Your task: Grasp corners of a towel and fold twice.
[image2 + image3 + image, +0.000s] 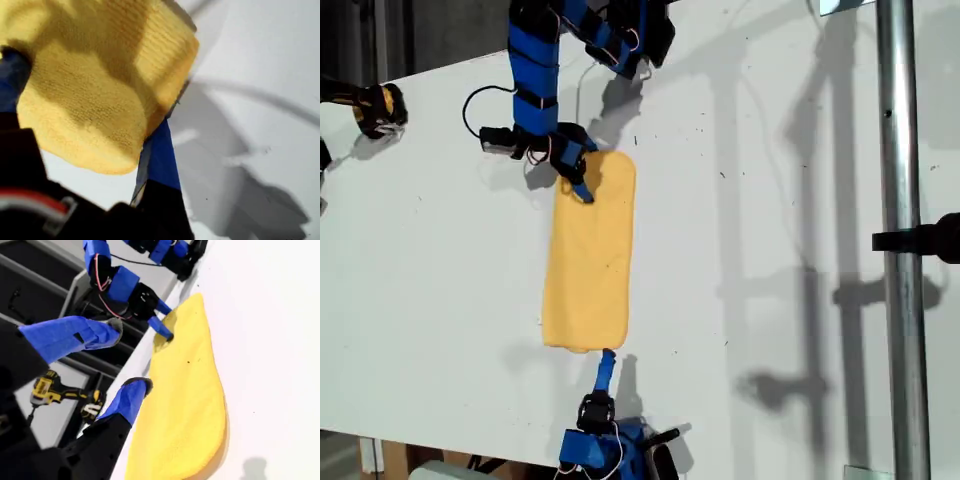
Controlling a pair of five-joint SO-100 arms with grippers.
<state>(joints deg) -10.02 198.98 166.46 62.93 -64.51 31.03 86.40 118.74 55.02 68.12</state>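
One towel [590,270], plain yellow-orange, lies flat on the white table [770,250] as a long narrow strip running between the two blue arms. At its near end in the second wrist view the edge looks doubled, though the hem is too blurred to be sure. My first pincer [582,190] is at the strip's far end, on the side toward the exterior view's left. In the first wrist view it is pressed onto one rounded corner [100,140], with cloth lying between its two open blue fingers. My second pincer [606,358] sits at the opposite short edge, low in the exterior view, its tip just beside the cloth. The second wrist view shows its two taped fingers [75,335] spread apart with nothing between them. One yellow-and-black power drill [378,108] lies at the table's edge toward the exterior view's left; any branding on it is too small to read. One metal pole [900,200] stands upright at the exterior view's right. The tape, cloth and table show no legible writing.
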